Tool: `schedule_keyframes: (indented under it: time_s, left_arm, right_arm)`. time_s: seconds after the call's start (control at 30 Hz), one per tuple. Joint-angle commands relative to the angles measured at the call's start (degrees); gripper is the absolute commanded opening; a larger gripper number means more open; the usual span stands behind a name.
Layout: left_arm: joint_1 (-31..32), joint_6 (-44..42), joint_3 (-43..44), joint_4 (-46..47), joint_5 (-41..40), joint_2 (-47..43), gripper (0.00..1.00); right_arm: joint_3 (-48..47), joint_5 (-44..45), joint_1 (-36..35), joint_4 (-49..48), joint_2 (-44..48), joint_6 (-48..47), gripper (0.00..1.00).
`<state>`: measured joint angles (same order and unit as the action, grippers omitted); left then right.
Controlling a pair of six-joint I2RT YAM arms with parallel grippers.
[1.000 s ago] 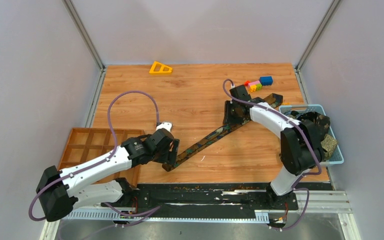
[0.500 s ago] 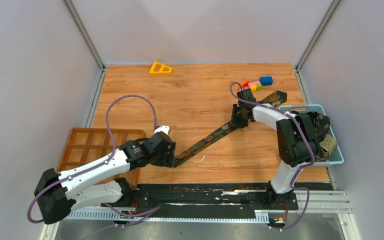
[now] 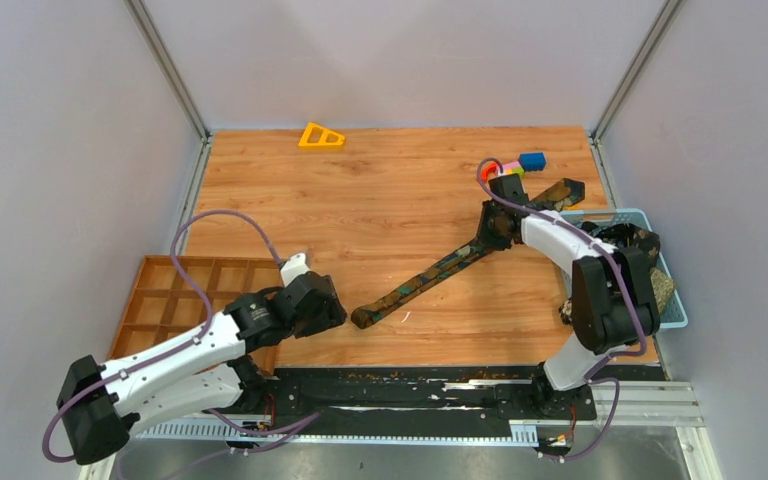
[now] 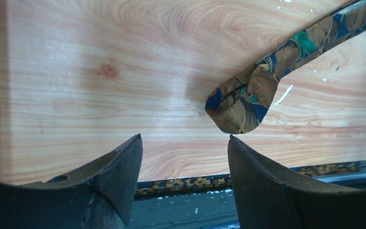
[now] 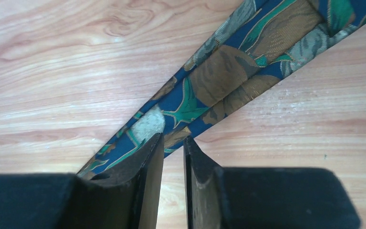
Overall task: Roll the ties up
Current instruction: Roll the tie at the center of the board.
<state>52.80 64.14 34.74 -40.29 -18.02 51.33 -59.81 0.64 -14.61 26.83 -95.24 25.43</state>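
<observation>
Tie [image 3: 430, 275] lies flat, unrolled, stretched diagonally across table [image 3: 360, 190]. Left gripper [image 4: 184, 137]: fingers apart, empty, narrow end just ahead. Right gripper [image 5: 174, 136]: fingers slightly apart over tie. No roll started; more ties [image 3: 660, 288] wait in basket [image 3: 600, 213].

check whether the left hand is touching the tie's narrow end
Apart. The left wrist view shows the left hand open, with bare table between its fingertips and the tie.

Laid out on the table [image 3: 380, 190]: one tie [image 3: 430, 275]. One basket [image 3: 600, 213], holding bundled ties [image 3: 640, 250], number not determinable. One compartment tray [image 3: 175, 285]. One yellow triangle [image 3: 320, 135]. One cluster of coloured blocks [image 3: 517, 166], individual count unclear. Two grippers: left gripper [image 4: 185, 138], right gripper [image 5: 174, 138].
</observation>
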Motion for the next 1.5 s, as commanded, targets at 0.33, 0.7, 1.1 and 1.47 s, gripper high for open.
schedule_keyframes:
  time_s: [0.33, 0.7, 1.1, 1.47]
  left_arm:
    - [0.63, 22.88, -10.80, 21.07, 1.21, -5.22, 0.72]
    - [0.82, 27.51, -14.29, 29.58, 1.43, 0.49, 0.69]
    - [0.82, 22.83, -18.37, 39.09, 3.60, 4.36, 0.25]
    - [0.82, -5.44, -12.05, 26.59, 1.12, 4.35, 0.00]
  right_arm:
    - [3.16, 0.37, -1.06, 0.77, 12.07, -0.22, 0.25]
    - [7.02, 0.68, -3.22, 0.64, 16.42, 0.25, 0.24]
    - [9.30, 0.24, -5.07, 0.77, 19.66, 0.66, 0.24]
    - [9.82, 0.27, -11.21, 0.47, 22.12, 2.91, 0.24]
